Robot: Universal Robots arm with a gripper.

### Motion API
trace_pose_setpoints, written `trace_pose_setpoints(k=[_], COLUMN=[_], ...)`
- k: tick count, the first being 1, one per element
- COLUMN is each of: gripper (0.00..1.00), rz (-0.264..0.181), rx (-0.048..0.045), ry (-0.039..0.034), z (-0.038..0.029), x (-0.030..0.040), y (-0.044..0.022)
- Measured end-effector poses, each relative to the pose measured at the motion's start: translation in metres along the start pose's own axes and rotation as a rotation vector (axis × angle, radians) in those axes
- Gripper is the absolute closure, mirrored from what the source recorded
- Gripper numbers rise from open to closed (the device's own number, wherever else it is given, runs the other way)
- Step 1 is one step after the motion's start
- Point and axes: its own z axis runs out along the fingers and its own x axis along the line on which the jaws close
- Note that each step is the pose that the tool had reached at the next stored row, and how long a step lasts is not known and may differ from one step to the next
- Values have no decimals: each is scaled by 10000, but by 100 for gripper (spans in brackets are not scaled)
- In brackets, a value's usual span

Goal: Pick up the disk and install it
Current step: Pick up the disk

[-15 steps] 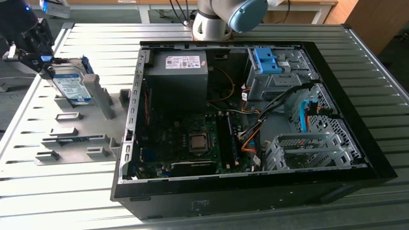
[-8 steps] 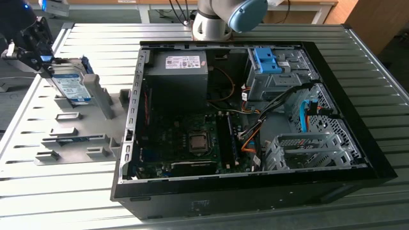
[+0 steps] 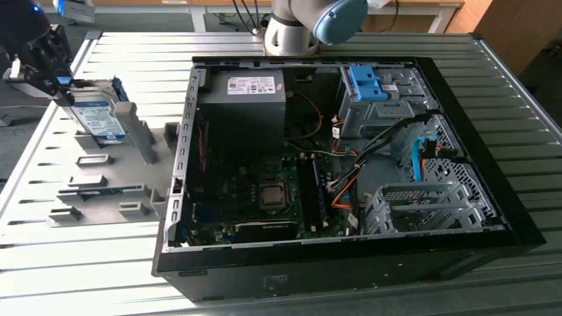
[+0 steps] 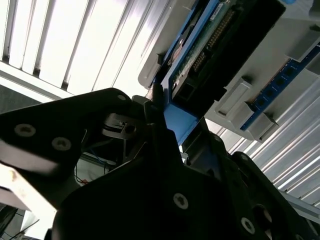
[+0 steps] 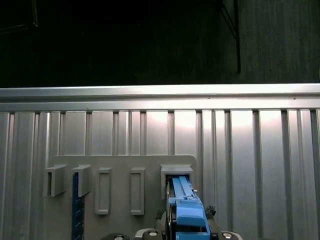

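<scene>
Clamping the disk [image 3: 95,118] by its blue frame, the hand [image 3: 62,92] is closed tight

The gripper [image 3: 63,97] meets the upright disk [image 3: 99,120], beside the open computer case [image 3: 263,284].

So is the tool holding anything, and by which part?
The disk, clamped across its blue-framed upper end by the tool; its lower end sits in the gray rack.

We see a ribbed bare-metal table [image 3: 70,270] with a dull sheen, a matt grey plastic holder plate [image 3: 105,174], the disk [image 3: 97,118] in silver metal with smooth blue plastic frame, a matt black computer case [image 3: 351,276]
</scene>
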Motion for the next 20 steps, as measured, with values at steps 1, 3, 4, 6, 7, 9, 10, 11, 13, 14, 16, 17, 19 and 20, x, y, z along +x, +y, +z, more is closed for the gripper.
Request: trace_pose_setpoints(k=[1,3,4,6,7,9,10,11,13,14,16,17,19,20], gripper=[62,63,63,63,63,63,63,63,63,63,63,63,63,63], rz=[0,0,1,1,0,1,1,0,0,0,1,1,0,1], rx=[1,2,2,2,1,1,2,2,3,3,0,-1,1,0], ry=[3,6,6,6,7,7,7,7,6,6,7,7,7,7], z=[0,1,1,1,1,0,0,-1,-6,-8,-17,-30,-56,-70], x=[0,0,0,0,0,0,0,0,-1,0,-1,-1,-1,-1], y=[0,0,0,0,0,0,0,0,0,0,0,1,1,1])
